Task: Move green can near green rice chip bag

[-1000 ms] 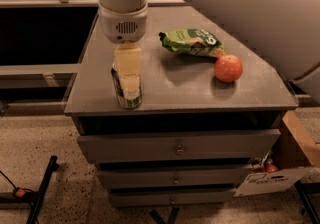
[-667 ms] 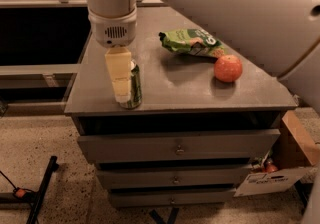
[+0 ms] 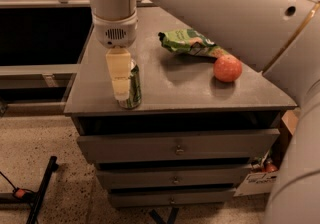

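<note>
The green can [image 3: 133,88] stands upright on the grey cabinet top [image 3: 170,85], near its front left edge. My gripper [image 3: 124,88] comes down from above right at the can, and its pale cream part covers the can's left side. The can's base rests on the top. The green rice chip bag [image 3: 187,42] lies flat at the back middle of the top, well to the right of the can and apart from it.
A round orange fruit [image 3: 227,68] sits right of the bag, near the right edge. My large pale arm [image 3: 240,13] spans the upper right. Drawers [image 3: 177,146] are below the top. A black stand leg [image 3: 42,188] is on the speckled floor at left.
The gripper's wrist has shifted slightly left and settled lower over the can. The can, bag and fruit have stayed in place.
</note>
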